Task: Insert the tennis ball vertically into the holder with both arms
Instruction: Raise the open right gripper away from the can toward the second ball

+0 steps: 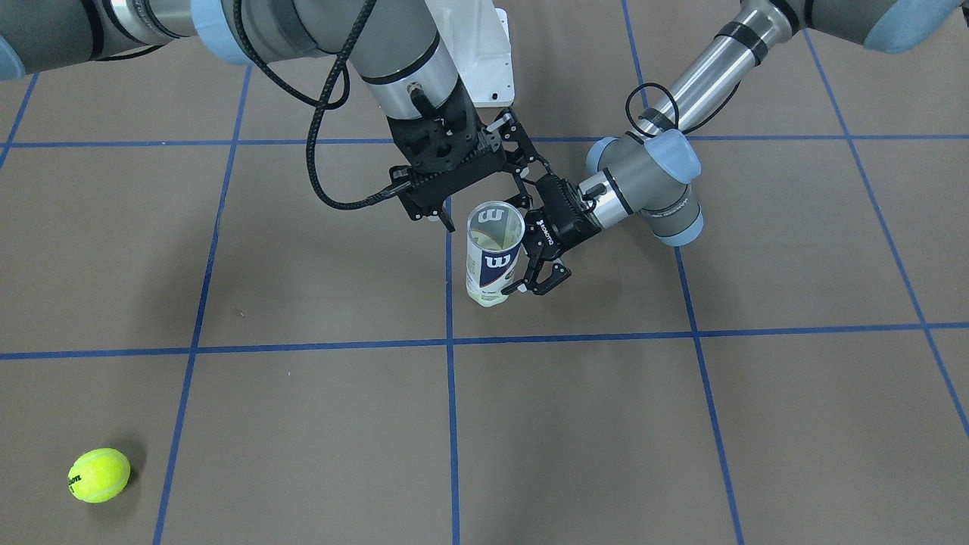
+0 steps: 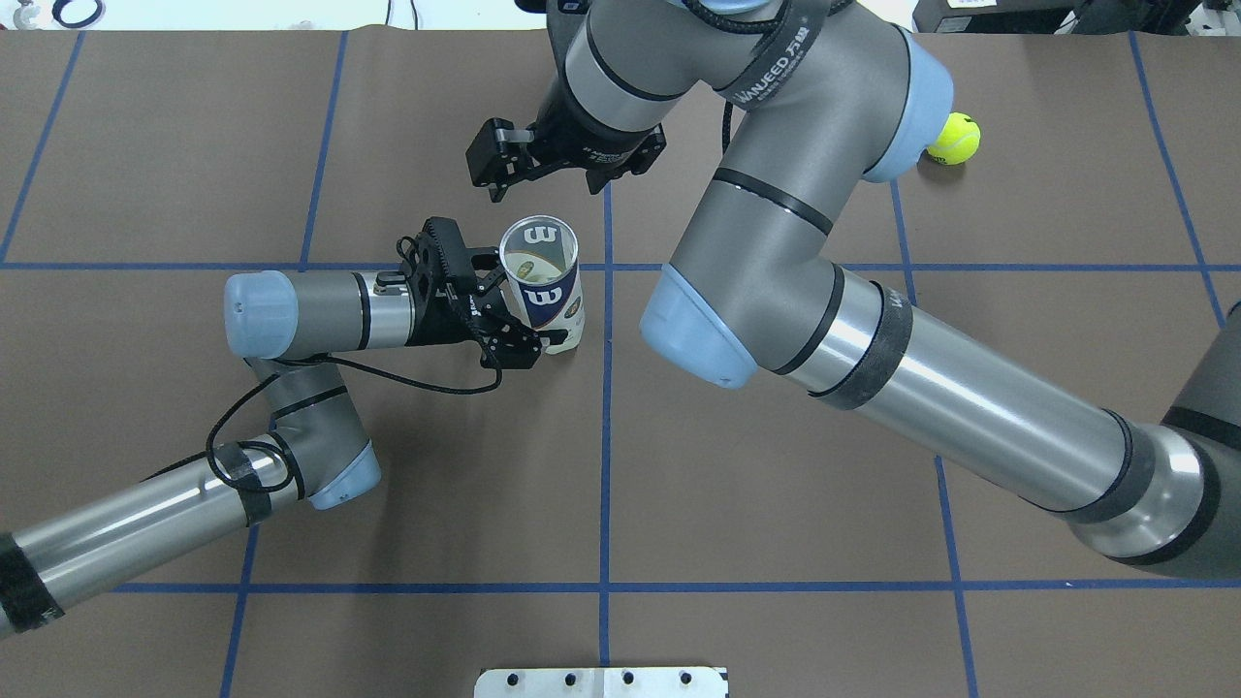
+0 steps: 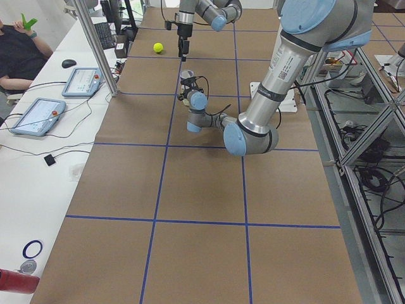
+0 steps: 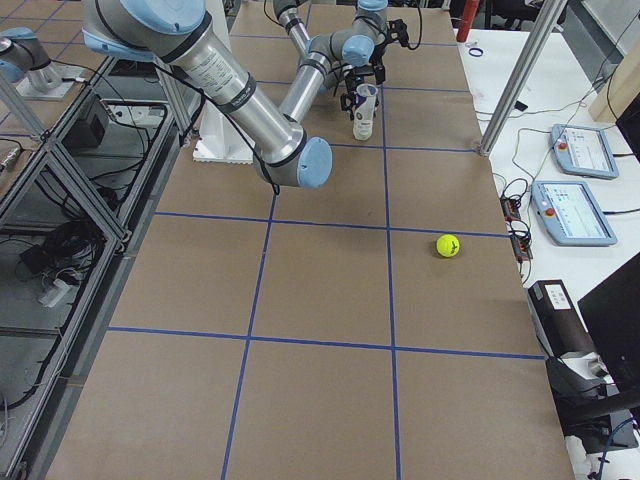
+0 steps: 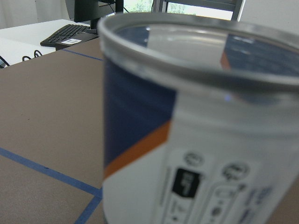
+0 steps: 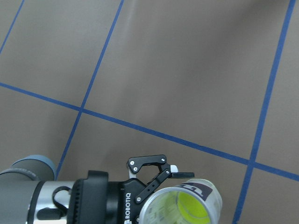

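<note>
Left gripper (image 2: 528,325) is open around the upright tube (image 2: 545,286), one ball inside; right gripper (image 2: 543,179) hangs empty, fingers spread. Next, probably: fetch the far ball (image 2: 951,138).

The scene was lit evenly and brightly from above. Soft, diffuse shadows were cast on the brown table (image 1: 303,424) beneath the arms. In the left wrist view the holder (image 5: 201,130) was rendered blurred, too near for focus. Mild glare was seen on its silver rim. The exterior views were sharp.
</note>
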You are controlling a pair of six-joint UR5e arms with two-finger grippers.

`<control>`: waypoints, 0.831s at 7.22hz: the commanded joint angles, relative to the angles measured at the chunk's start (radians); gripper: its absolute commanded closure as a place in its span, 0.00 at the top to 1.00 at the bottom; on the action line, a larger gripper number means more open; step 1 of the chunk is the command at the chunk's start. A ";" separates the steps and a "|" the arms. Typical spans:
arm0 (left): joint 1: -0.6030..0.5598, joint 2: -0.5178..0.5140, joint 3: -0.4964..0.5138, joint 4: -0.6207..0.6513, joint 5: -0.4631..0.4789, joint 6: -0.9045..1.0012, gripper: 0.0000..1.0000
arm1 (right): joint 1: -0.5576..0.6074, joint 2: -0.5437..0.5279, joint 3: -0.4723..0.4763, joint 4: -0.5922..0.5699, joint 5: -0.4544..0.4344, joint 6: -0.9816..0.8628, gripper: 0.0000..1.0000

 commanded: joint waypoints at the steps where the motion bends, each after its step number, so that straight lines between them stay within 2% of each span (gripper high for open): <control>1: -0.002 0.002 -0.003 0.000 0.000 -0.001 0.99 | 0.127 -0.055 0.000 -0.090 0.020 -0.047 0.99; 3: 0.001 0.002 -0.001 0.000 0.000 -0.001 0.99 | 0.309 -0.140 -0.021 -0.167 0.115 -0.273 0.99; 4: -0.002 0.002 -0.004 -0.002 0.000 -0.001 0.99 | 0.349 -0.147 -0.079 -0.176 0.123 -0.344 0.99; 6: -0.006 0.002 -0.006 -0.003 0.000 -0.001 0.99 | 0.394 -0.155 -0.269 -0.143 0.114 -0.362 0.99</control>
